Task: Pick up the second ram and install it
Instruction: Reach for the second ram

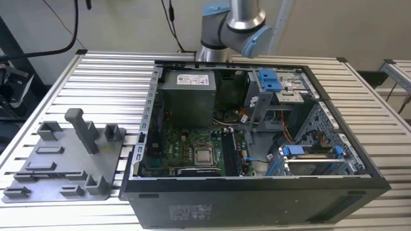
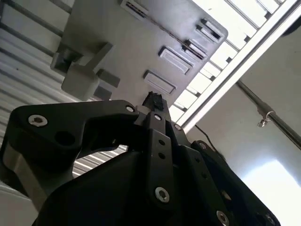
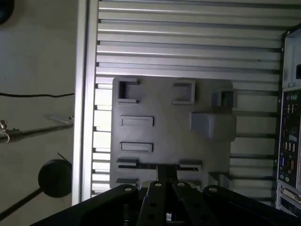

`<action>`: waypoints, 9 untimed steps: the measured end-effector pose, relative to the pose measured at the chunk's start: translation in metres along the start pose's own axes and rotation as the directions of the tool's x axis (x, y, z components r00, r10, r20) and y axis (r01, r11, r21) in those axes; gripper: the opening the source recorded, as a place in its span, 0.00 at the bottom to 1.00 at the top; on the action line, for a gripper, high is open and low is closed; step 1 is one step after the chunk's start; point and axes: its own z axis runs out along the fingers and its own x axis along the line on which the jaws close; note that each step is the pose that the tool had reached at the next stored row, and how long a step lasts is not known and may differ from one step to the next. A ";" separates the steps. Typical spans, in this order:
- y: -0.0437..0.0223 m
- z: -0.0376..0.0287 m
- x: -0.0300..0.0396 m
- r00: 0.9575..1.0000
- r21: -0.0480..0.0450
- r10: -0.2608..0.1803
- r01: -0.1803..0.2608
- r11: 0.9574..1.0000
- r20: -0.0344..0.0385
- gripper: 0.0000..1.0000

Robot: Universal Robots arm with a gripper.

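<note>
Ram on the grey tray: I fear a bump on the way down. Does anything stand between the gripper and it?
Nothing visible does. In the first wrist view the gripper hangs above the tray, pointing at the ram; the post stands off to one side.

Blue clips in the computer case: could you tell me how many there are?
2: one blue clip on the drive bay farther back, a second blue clip on the drive cage nearer the camera. More may be hidden.
</note>
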 end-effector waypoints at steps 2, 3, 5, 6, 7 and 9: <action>-0.0040 0.0002 0.0001 1.000 0.000 0.000 0.000 1.000 0.000 0.11; -0.0060 0.0003 0.0001 1.000 0.000 0.000 0.000 1.000 0.000 0.11; -0.0103 0.0004 0.0002 1.000 0.000 0.000 0.000 1.000 0.000 0.11; -0.0125 0.0004 0.0003 1.000 0.000 0.000 0.000 1.000 0.000 0.11; -0.0145 0.0005 0.0003 1.000 0.000 0.000 0.000 1.000 0.000 0.11; -0.0183 0.0006 0.0004 1.000 0.000 0.000 0.000 1.000 0.000 0.11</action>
